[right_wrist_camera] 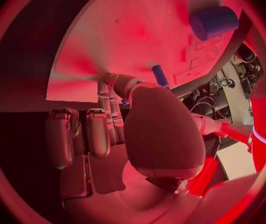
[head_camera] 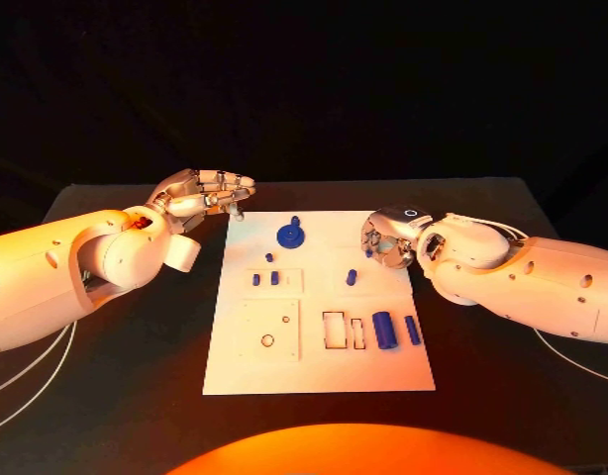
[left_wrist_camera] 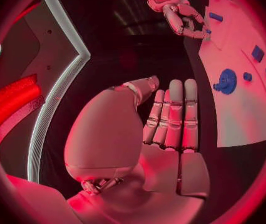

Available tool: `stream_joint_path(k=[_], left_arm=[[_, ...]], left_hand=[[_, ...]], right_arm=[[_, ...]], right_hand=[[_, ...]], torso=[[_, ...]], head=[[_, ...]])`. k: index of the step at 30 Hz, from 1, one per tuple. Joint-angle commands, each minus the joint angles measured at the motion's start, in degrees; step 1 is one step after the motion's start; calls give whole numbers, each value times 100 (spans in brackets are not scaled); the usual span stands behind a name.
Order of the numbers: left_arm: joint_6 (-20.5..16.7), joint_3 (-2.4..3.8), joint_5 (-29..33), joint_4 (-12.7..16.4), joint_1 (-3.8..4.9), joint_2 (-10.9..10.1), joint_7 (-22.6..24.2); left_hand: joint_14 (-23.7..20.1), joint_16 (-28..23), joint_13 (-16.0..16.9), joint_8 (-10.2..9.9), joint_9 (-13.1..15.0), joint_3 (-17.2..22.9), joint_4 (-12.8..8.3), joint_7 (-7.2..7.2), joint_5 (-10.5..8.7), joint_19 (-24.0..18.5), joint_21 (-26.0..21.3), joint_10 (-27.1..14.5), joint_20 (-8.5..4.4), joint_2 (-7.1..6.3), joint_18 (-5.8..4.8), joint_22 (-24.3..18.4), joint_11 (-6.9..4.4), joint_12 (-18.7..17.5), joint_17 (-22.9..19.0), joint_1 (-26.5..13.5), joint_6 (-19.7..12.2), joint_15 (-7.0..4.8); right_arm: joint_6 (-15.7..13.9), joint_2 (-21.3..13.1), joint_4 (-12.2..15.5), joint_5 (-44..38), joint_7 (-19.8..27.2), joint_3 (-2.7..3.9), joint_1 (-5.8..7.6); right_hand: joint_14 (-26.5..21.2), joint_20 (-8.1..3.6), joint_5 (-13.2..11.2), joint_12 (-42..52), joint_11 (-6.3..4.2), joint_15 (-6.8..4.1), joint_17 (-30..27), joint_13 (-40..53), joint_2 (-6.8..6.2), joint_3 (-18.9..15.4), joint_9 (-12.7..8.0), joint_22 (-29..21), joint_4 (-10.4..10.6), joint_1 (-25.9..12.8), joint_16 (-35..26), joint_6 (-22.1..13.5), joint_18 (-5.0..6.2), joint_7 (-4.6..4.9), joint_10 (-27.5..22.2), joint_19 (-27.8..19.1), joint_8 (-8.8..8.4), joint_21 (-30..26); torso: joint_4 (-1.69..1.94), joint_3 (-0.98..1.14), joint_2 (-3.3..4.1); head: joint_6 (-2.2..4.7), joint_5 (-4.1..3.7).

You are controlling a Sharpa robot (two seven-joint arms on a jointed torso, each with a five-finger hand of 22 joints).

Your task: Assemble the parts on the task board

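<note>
The right hand (head_camera: 390, 240) is pinching a small blue part (right_wrist_camera: 160, 76) at the board's (head_camera: 319, 371) right edge. The left hand (head_camera: 207, 193) is hovering beside the far left corner, fingers straight and holding nothing.

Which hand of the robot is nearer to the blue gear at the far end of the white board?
The left hand. It hovers just off the board's far left corner, a short way from the blue gear. The right hand is at the task board's right edge, somewhat farther away.
</note>
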Motion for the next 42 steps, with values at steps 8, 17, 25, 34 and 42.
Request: stream_joint_path(k=[8, 17, 25, 34, 42], left_arm=[[47, 6, 2, 19, 6, 4, 51], [21, 6, -15, 21, 7, -3, 47], [-8, 6, -26, 14, 7, -7, 47], [-25, 6, -27, 17, 7, -11, 47], [-30, 6, -29, 24, 7, -9, 46]], left_hand=[[-12, -51, -41, -9, -8, 3, -66, 43, 16, -20, 23, -26, -25, 8, 80, 14, 20, -35, -24, 9, -32, 9], [-12, -57, -48, -15, -10, 3, -73, 47, 15, -24, 23, -38, -23, 6, 79, 15, 24, -43, -27, 2, -44, 12], [-15, -66, -56, -22, -12, 3, -83, 52, 14, -31, 23, -52, -19, 7, 79, 17, 28, -51, -32, -5, -56, 16], [-18, -71, -60, -26, -13, 3, -89, 54, 14, -35, 22, -62, -17, 7, 78, 17, 31, -55, -35, -8, -63, 19], [-18, -71, -60, -26, -13, 3, -89, 54, 14, -35, 22, -62, -17, 7, 78, 17, 31, -55, -35, -8, -63, 19]], right_arm=[[370, 29, 97, -107, -98, -77, -121], [303, 27, 127, 7, -120, -78, -123], [288, 29, 146, 119, -115, -79, -123], [283, 40, 151, 160, -127, -79, -123], [307, 96, 113, 152, -135, -79, -123]], right_hand=[[298, -61, -8, -134, 15, -32, -11, -36, -35, 29, 82, 1165, -95, -255, -45, 0, -57, 8, 82, 368, 25, -32], [286, -15, 15, -354, 111, 42, -54, -102, -221, 87, 95, 1156, -156, -496, -64, -250, -52, 106, -30, 356, -161, -66], [287, 4, 39, -398, 135, 63, -48, -110, -285, 92, 100, 1154, -161, -570, -59, -298, -50, 130, -50, 353, -204, -76], [293, 12, 70, -401, 120, 58, -26, -100, -254, 125, 132, 1171, -158, -610, -43, -242, -56, 108, 6, 364, -189, -43], [313, -45, 5, -392, 20, -23, 35, -60, 25, 218, 283, 1214, -311, -515, 7, 12, -72, 6, 237, 393, -59, 37]], torso=[[7, -4, -1], [3, -5, 0], [4, -2, -3], [3, -6, 3], [-1, -7, 1]], head=[[-1, -29], [-4, -18], [1, -13], [4, -16], [-8, -19]])
